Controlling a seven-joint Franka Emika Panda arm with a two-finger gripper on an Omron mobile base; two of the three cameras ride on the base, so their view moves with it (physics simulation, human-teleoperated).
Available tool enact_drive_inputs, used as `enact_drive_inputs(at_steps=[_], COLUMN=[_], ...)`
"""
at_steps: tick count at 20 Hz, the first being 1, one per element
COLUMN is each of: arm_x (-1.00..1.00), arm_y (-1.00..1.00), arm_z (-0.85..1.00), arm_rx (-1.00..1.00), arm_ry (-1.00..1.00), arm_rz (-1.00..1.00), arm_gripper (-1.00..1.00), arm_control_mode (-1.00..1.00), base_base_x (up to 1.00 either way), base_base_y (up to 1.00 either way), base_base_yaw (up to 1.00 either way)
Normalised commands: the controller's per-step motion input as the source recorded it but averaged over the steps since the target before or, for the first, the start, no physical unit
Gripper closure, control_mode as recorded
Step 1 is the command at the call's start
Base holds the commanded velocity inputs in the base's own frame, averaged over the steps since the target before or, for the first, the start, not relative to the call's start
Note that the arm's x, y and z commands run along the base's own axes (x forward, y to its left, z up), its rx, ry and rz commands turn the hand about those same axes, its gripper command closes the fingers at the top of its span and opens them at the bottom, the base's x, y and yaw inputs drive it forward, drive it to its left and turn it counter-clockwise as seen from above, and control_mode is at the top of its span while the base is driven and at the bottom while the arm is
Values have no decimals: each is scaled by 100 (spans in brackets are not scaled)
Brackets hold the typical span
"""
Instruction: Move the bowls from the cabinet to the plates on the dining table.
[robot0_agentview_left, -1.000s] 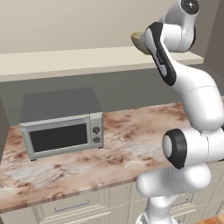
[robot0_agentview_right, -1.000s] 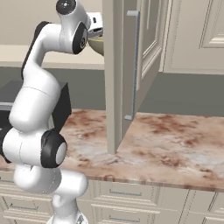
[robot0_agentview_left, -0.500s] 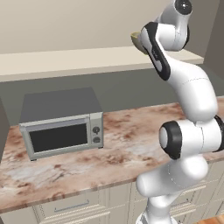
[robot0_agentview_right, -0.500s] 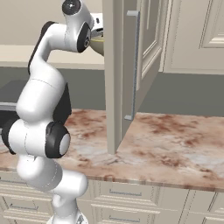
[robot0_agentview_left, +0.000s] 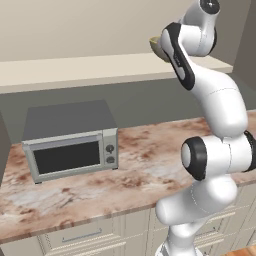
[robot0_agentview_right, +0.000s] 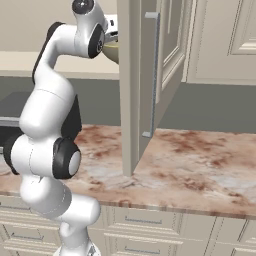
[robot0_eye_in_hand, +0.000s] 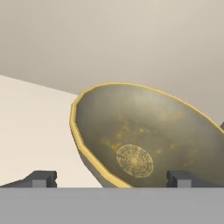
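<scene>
Olive-tan bowl (robot0_eye_in_hand: 144, 144) sat on the beige cabinet shelf (robot0_agentview_left: 100, 70), high above the marbled tabletop (robot0_agentview_left: 150, 165) — seen close in the hand view, its yellowish rim toward the camera and a faint circular pattern at the bottom of the well. It looked like glazed ceramic: rigid, likely breakable if dropped, and smooth enough to slip. Walls flared outward, so a pinch across the whole body would probably slide; the thin rim seemed the better hold, one finger inside and one outside the wall, on the near edge.

The gripper (robot0_eye_in_hand: 113, 179) had its fingers (robot0_eye_in_hand: 41, 178) spread as wide as they go — one tip to each side of the bowl's near edge, neither clearly touching it. Nothing was held.

In the left base view the bowl (robot0_agentview_left: 156, 46) showed just beside the arm's upper link at the shelf's right end. From the right base view a sliver of it (robot0_agentview_right: 112, 49) sat between the wrist and the open cabinet door (robot0_agentview_right: 140, 85). A grey microwave (robot0_agentview_left: 70, 140) stood on the tabletop below, well apart.
</scene>
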Motion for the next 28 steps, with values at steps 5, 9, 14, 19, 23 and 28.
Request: enact_drive_inputs(at_steps=[5,9,14,19,23,28], arm_x=[1,3,10,32,28,10], arm_y=[0,0,0,0,0,-1], arm_z=[-11,-14,-12,-2,-2,-1], arm_rx=[0,0,0,0,0,0], arm_ry=[0,0,0,0,3,2], arm_rz=[2,2,3,2,2,1], arm_gripper=[-100,-100,-100,-100,-100,100], arm_control_mode=[-100,-100,-100,-100,-100,-100], base_base_x=[0,0,0,0,0,0], base_base_y=[0,0,0,0,0,0], base_base_yaw=[0,0,0,0,0,0])
